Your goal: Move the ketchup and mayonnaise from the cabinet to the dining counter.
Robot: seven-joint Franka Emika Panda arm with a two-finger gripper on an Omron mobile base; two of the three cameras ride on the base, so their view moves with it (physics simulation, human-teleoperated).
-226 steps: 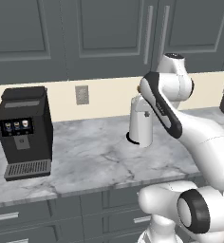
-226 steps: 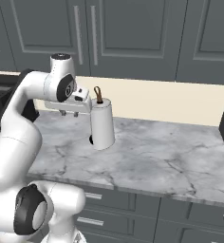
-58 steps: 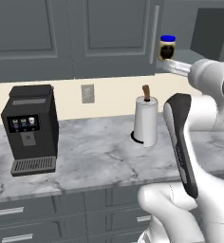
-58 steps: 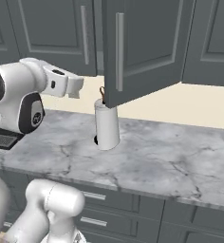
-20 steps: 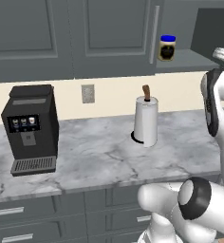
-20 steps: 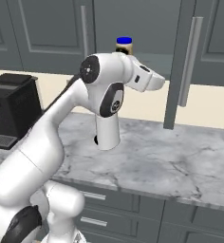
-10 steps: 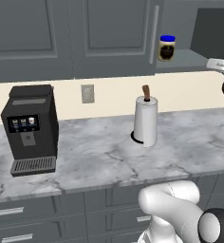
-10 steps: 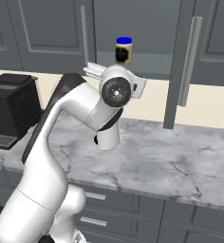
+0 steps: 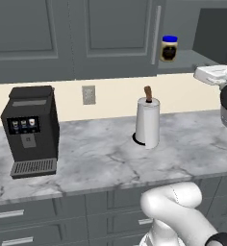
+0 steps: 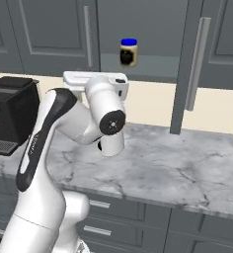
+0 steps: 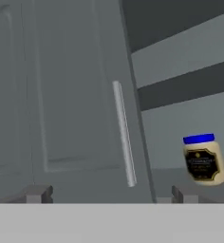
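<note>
On the open cabinet [image 10: 138,66] shelf the mayonnaise [image 10: 129,52] is standing upright and untouched — we are now facing it with our hand [image 11: 109,193] spread wide and empty, having swung round from the side, so reaching in comes next.

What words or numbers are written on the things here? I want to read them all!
Mayonnaise jar: a dark label with pale writing, too blurred to read.
Coffee machine: small lit icons on its front panel, too small to read.
Nothing else here carries readable words, numbers or signs.
</note>
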